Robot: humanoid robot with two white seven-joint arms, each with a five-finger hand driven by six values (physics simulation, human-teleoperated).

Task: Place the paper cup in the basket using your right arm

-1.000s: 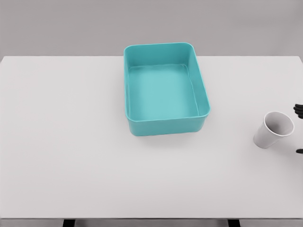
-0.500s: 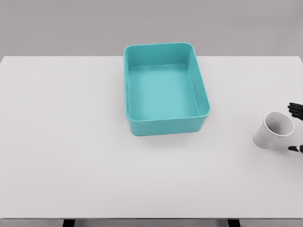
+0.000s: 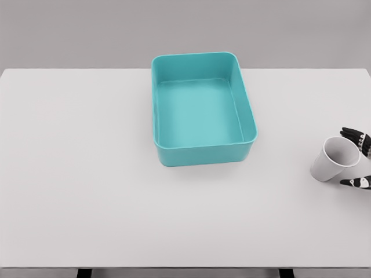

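- The small white paper cup (image 3: 335,163) stood upright near the right edge of the broad white counter (image 3: 87,174), its open mouth turned up, its narrower base down on the counter surface.
- The right hand (image 3: 360,162) showed only as black-and-white fingers (image 3: 351,134) at the right border of the head view; the arm behind it lay outside the picture.
- One group of fingers sat just beside the upper right of the cup's rim, and another finger lay just below and to the right of the rim, so the hand flanked the cup's mouth on two sides.
- The fingers were spread apart and unclenched; they held nothing, and whether any of them touched the rim could not be told.
- The rectangular teal plastic basket (image 3: 159,124) with rounded corners stood at the middle of the counter towards its far edge, its bare floor visible inside.
- The cup stood well apart from the basket, to its right and a little nearer the robot.
- A plain grey wall (image 3: 69,32) rose behind the counter.
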